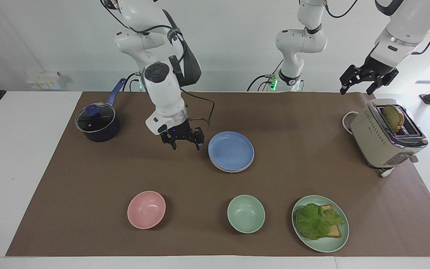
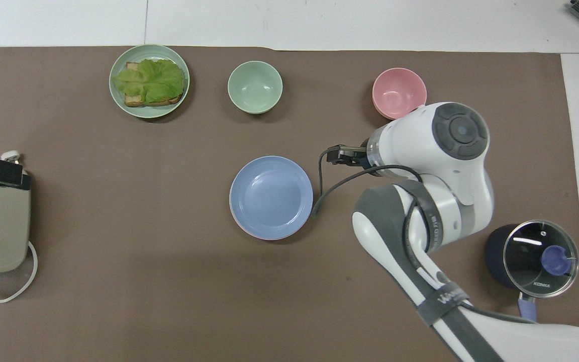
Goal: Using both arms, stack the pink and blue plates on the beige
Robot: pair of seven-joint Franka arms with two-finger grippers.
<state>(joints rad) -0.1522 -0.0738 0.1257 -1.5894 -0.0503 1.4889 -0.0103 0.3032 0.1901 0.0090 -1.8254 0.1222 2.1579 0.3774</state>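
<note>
The table (image 1: 21, 149) is white and carries a brown mat (image 1: 88, 186) over most of its surface. On the mat: a stack of plates, blue plate (image 1: 231, 150) on top, at the centre; a lidded pot (image 1: 97, 123) and a toaster (image 1: 385, 134) at opposite ends; a pink bowl (image 1: 146, 209), a green bowl (image 1: 245, 213) and a green plate (image 1: 327, 244) with a sandwich along the edge farthest from the robots.

beige plate hidden under blue plate (image 1: 231, 150)

Right claw (image 1: 183, 141) and left claw (image 1: 364, 84) both agape, empty
</note>
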